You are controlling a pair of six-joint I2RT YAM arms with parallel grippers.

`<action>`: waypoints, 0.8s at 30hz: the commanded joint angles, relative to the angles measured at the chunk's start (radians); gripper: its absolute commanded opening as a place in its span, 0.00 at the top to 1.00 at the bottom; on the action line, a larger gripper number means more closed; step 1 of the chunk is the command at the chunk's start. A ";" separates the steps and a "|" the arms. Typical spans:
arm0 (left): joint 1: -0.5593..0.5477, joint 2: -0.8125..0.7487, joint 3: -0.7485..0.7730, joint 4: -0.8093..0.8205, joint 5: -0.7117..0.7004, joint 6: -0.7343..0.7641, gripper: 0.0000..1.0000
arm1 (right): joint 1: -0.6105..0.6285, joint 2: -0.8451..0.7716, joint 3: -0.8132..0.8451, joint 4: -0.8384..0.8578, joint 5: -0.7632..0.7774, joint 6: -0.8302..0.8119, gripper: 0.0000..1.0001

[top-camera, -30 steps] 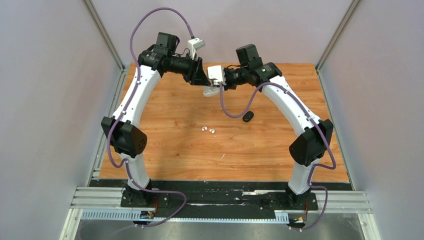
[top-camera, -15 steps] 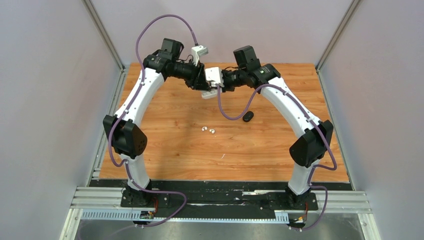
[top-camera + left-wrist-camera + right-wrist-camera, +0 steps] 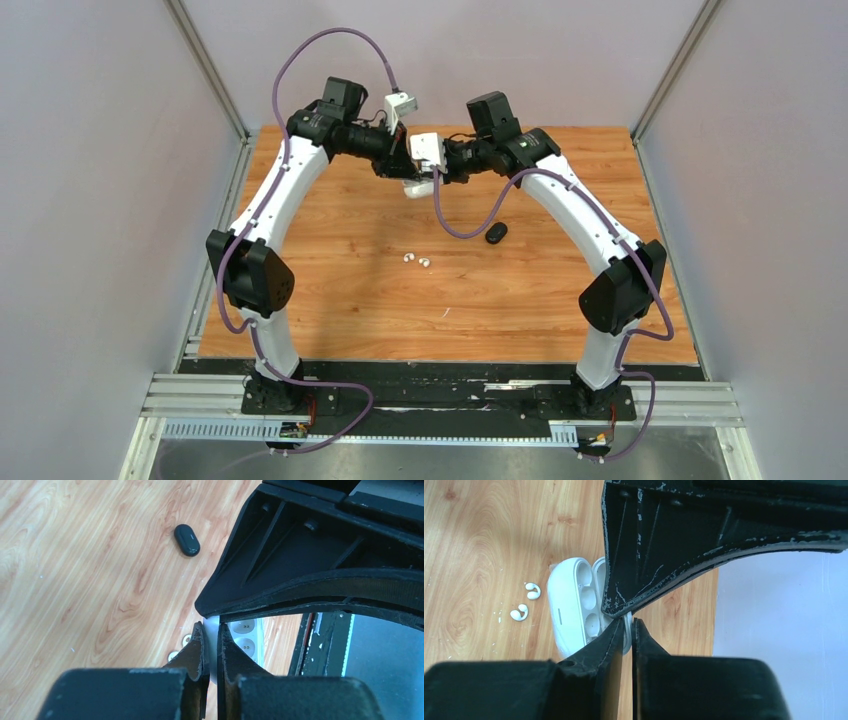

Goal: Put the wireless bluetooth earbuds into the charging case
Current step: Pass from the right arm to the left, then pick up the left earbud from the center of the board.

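Observation:
The white charging case (image 3: 419, 187) hangs open above the far middle of the table, held from both sides. My left gripper (image 3: 408, 177) is shut on one thin edge of it (image 3: 213, 632), with two empty sockets (image 3: 245, 635) showing beside the jaws. From the other side, my right gripper (image 3: 434, 178) is shut on the rim of the case's other half (image 3: 628, 625). The open case's hollows (image 3: 584, 600) face the right wrist camera. Two white wireless bluetooth earbuds (image 3: 408, 257) (image 3: 424, 263) lie side by side mid-table, also seen below the case (image 3: 531, 591) (image 3: 519, 613).
A black oval case (image 3: 496, 233) lies shut on the wood to the right of the earbuds, also in the left wrist view (image 3: 187, 540). Each gripper's black body fills the top of the other's wrist view. Grey walls stand on three sides.
My left arm sank a little beside the case that the right gripper held, and its jaws closed onto the case's edge. The earbuds and the black case have not moved.

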 commanded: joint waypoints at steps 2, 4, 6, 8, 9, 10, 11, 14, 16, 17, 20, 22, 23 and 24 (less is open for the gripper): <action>-0.002 -0.067 -0.003 0.054 -0.019 0.046 1.00 | 0.007 -0.055 -0.008 0.059 -0.008 0.011 0.87; -0.002 -0.071 -0.001 0.067 -0.025 0.051 1.00 | 0.007 -0.059 -0.009 0.071 0.004 0.020 0.84; -0.002 -0.079 -0.002 0.083 -0.035 0.054 1.00 | 0.007 -0.065 -0.011 0.086 0.019 0.029 0.78; -0.002 -0.090 -0.004 0.099 -0.048 0.066 1.00 | 0.006 -0.075 -0.018 0.118 0.038 0.052 0.72; -0.002 -0.097 -0.005 0.106 -0.055 0.077 1.00 | 0.004 -0.079 -0.022 0.133 0.049 0.067 0.70; -0.002 -0.101 -0.008 0.110 -0.059 0.083 1.00 | 0.004 -0.085 -0.024 0.149 0.059 0.085 0.68; -0.002 -0.109 -0.010 0.117 -0.067 0.096 1.00 | 0.003 -0.089 -0.024 0.163 0.068 0.108 0.66; -0.002 -0.132 -0.032 0.131 -0.093 0.122 1.00 | -0.011 -0.112 -0.031 0.208 0.092 0.192 0.58; -0.002 -0.149 -0.046 0.141 -0.110 0.150 1.00 | -0.033 -0.133 -0.047 0.267 0.109 0.284 0.53; -0.002 -0.158 -0.065 0.149 -0.116 0.169 1.00 | -0.051 -0.147 -0.057 0.302 0.112 0.343 0.50; -0.002 -0.211 -0.118 0.207 -0.154 0.207 1.00 | -0.125 -0.184 -0.099 0.425 0.100 0.590 0.41; -0.002 -0.252 -0.167 0.263 -0.168 0.240 1.00 | -0.177 -0.202 -0.145 0.488 0.077 0.745 0.38; -0.004 -0.267 -0.206 0.282 -0.172 0.274 1.00 | -0.201 -0.205 -0.178 0.500 0.060 0.806 0.38; -0.007 -0.305 -0.231 0.321 -0.182 0.299 1.00 | -0.221 -0.205 -0.209 0.503 0.038 0.855 0.38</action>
